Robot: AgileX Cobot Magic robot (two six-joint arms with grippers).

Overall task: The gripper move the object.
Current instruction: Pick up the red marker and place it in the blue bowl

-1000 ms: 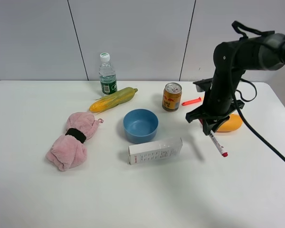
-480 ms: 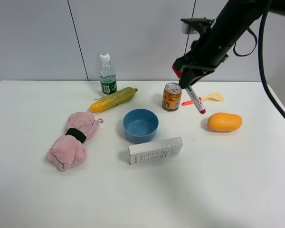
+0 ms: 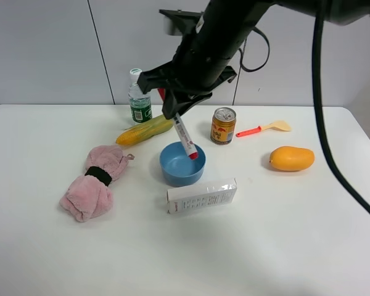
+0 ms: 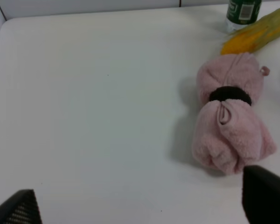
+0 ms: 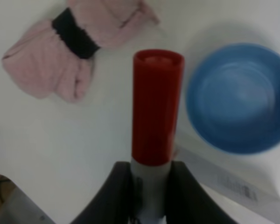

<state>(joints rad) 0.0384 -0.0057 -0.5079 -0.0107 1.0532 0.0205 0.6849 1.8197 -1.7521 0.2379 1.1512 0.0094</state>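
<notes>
My right gripper (image 3: 174,111) reaches across the middle of the table, shut on the white marker pen (image 3: 185,139). The pen hangs tilted in the air, with its red cap (image 3: 193,155) over the blue bowl (image 3: 182,165). In the right wrist view the red cap (image 5: 157,112) sticks out between the black fingers (image 5: 123,186), with the bowl (image 5: 238,98) beside it below. My left gripper (image 4: 144,205) is open and empty above the table, near the pink towel (image 4: 231,112). It is out of the high view.
A pink rolled towel (image 3: 97,181) lies left of the bowl. A corn cob (image 3: 147,129) and a water bottle (image 3: 139,97) are behind it. A white box (image 3: 202,195) lies in front of the bowl. A can (image 3: 223,125), a yellow spoon (image 3: 264,129) and a mango (image 3: 291,158) are to the right.
My right gripper lifted the marker from the table near the mango, then swung it left past the can to above the blue bowl.
</notes>
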